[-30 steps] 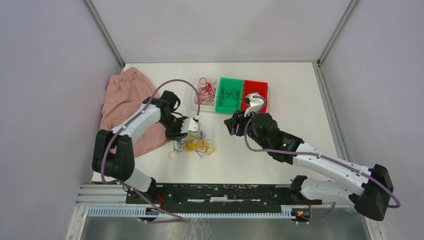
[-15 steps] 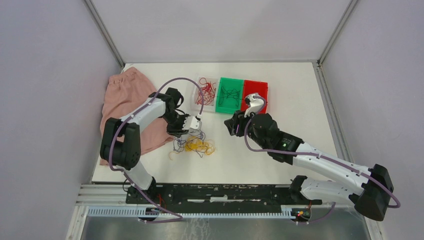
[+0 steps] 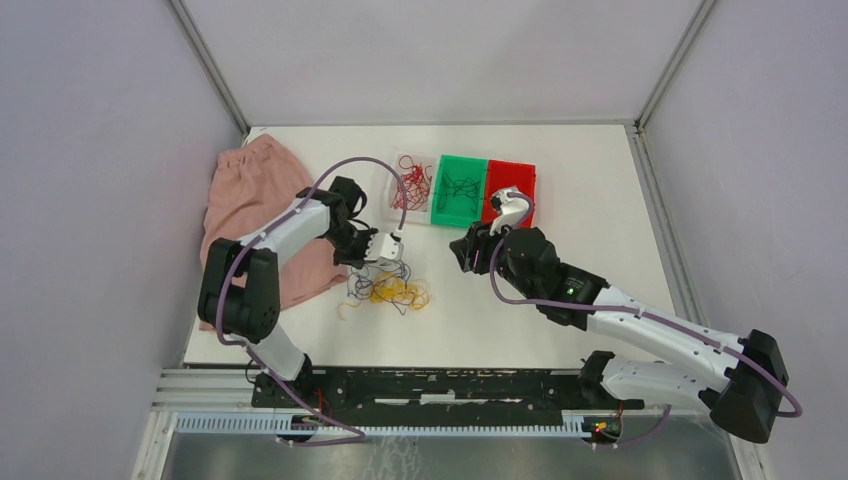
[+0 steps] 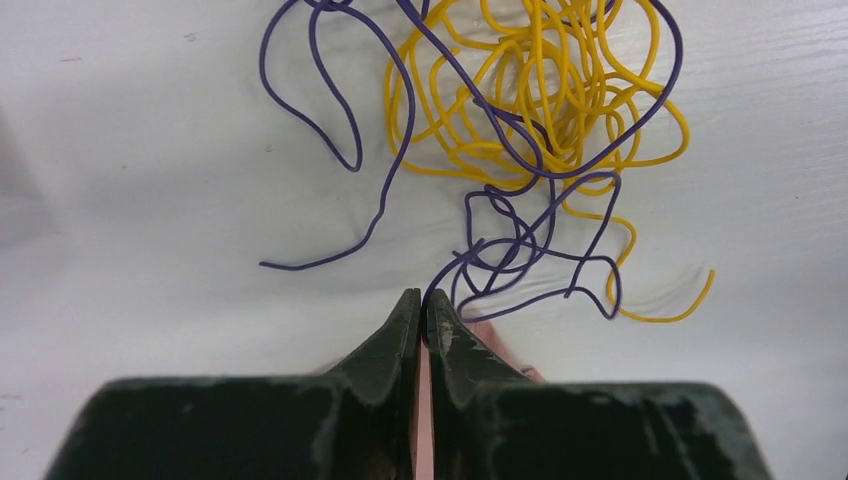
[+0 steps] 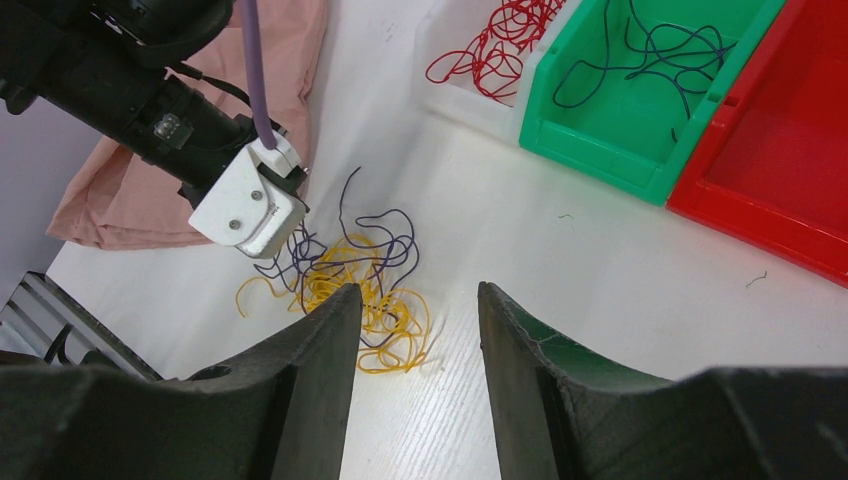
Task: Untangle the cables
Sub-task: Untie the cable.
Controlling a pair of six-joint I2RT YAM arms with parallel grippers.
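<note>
Cable (image 4: 384, 205), purple, pinched in left tool (image 4: 421, 300), wrist view only

White table (image 3: 600, 300), matte, faint wood grain in the close wrist views; boxed in on three sides; pale grey-lilac left wall (image 3: 100, 200), plain, no windows; back wall (image 3: 430, 50) lighter, near white; right wall (image 3: 770, 150) same grey-lilac; slanting aluminium struts at the back corners, left strut (image 3: 208, 65) and right strut (image 3: 672, 62); thin metal edging (image 3: 440, 124) along the far table edge; aluminium rail (image 3: 205, 385) across the near edge; slotted white strip (image 3: 400, 424) below it; brushed metal surface (image 3: 450, 458) at the very bottom; light even and diffuse, shadows soft and short; floor not visible.
</note>
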